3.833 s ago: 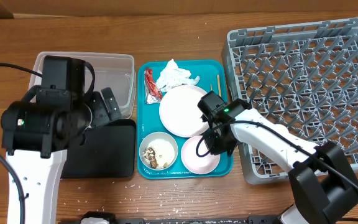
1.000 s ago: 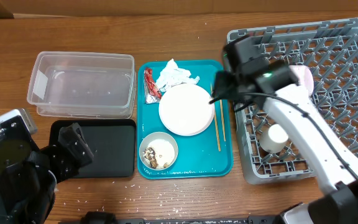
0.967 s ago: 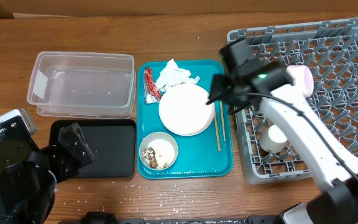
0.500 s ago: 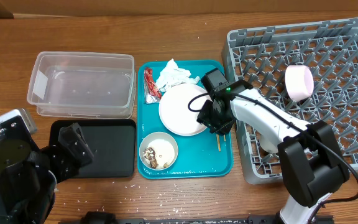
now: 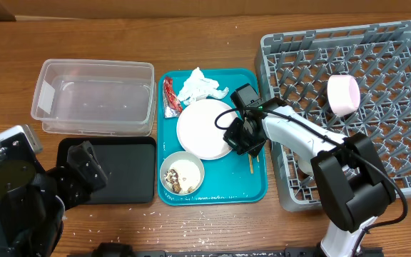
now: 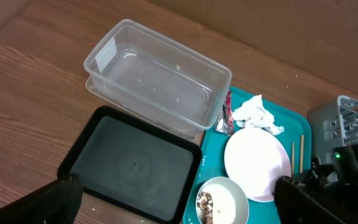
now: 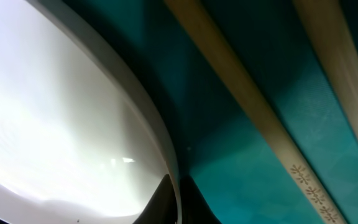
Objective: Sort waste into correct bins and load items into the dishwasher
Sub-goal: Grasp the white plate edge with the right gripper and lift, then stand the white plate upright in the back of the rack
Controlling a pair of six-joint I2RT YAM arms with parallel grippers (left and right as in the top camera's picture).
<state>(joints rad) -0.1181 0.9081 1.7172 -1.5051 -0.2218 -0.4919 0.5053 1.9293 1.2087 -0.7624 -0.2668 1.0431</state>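
Right gripper [image 5: 242, 137] sits low at the right rim of the plate [image 5: 202, 128], with the chopsticks [image 7: 241, 93] just beside it on the teal tray [image 5: 259, 187]. Its fingers are shut on the rim.

Risks: a shallow bite on the thin rim could let the plate slip or tip. The fingers might also snag a chopstick and drag it.

Left gripper [image 6: 178, 185]: fingers spread, empty, over the black tray [image 5: 120, 171], which holds nothing. Clear tub [image 5: 48, 78] has only specks. Cream bowl [image 5: 190, 165] holds crumbs [image 5: 175, 184]. Tissue [image 5: 200, 87] and wrapper [image 5: 168, 98] lie on the teal tray. Pink bowl [image 5: 343, 95] is in the dish rack [image 5: 377, 64].

Brown wood-grain table [image 5: 212, 36], plain brown board [image 6: 303, 25] behind it, even light
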